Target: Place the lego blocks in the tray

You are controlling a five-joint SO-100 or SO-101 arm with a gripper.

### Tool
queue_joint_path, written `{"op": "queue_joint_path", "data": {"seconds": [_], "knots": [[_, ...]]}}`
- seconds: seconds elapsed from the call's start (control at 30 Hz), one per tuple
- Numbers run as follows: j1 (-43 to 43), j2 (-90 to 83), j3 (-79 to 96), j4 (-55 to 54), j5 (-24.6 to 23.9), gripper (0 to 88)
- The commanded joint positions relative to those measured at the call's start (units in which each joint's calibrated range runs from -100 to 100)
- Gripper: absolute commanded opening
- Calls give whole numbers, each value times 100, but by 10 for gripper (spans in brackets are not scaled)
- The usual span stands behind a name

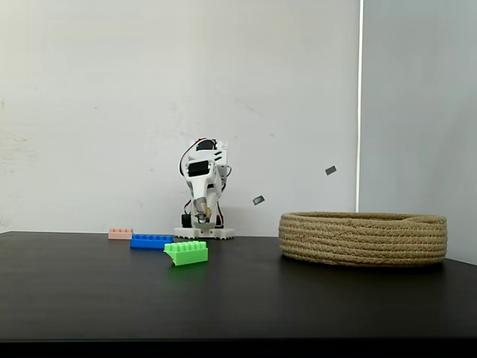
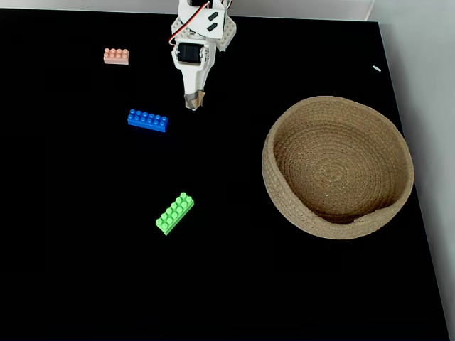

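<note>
Three lego blocks lie on the black table. The pale pink-orange block (image 2: pixel 116 56) (image 1: pixel 121 233) is at the far left. The long blue block (image 2: pixel 148 120) (image 1: pixel 151 241) lies nearer the middle. The bright green block (image 2: pixel 175 213) (image 1: pixel 186 253) is closest to the front. The tray (image 2: pixel 338 168) (image 1: pixel 363 239), a round coiled rope basket, stands at the right with nothing in it. My gripper (image 2: pixel 192 104) (image 1: pixel 200 219) is folded down near the arm's base, shut, holding nothing. Its tip is a short way right of the blue block and apart from it.
The white arm base (image 2: pixel 206 21) stands at the table's far edge against a pale wall. The table's right edge (image 2: pixel 409 177) runs just past the basket. Black table surface stretches between the blocks and the basket.
</note>
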Motion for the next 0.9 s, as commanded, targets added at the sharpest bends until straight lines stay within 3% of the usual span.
{"op": "queue_joint_path", "data": {"seconds": [0.0,0.47,0.6,0.87], "knots": [[-3,-75,15,-198,-117,1],[-119,-75,6,-207,-78,1],[-143,-75,6,-248,181,1],[-44,-75,6,-248,88,1]]}}
